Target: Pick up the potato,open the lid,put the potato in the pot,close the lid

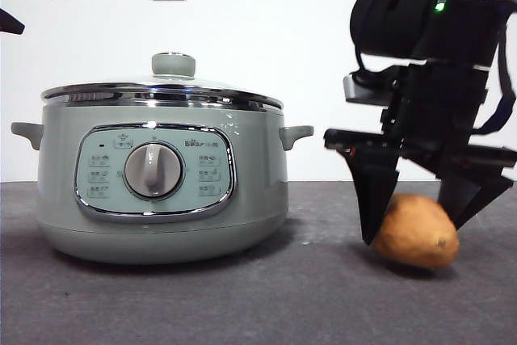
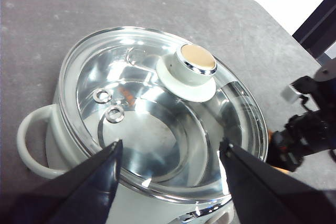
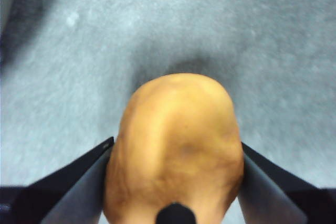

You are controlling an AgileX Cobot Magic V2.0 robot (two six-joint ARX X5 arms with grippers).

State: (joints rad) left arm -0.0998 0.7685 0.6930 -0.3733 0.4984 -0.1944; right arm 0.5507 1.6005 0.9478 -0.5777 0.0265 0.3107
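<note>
Right end effector (image 1: pixel 416 228) lowered, jaws flanking potato (image 1: pixel 417 232) on table (image 1: pixel 242 296)

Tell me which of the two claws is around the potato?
The right end effector, beside the pot: its jaws flank the potato on the table. The left end effector is open above the lid, holding nothing.

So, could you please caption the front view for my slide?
Right tool straddles the potato on the table beside the lidded pot.
</note>
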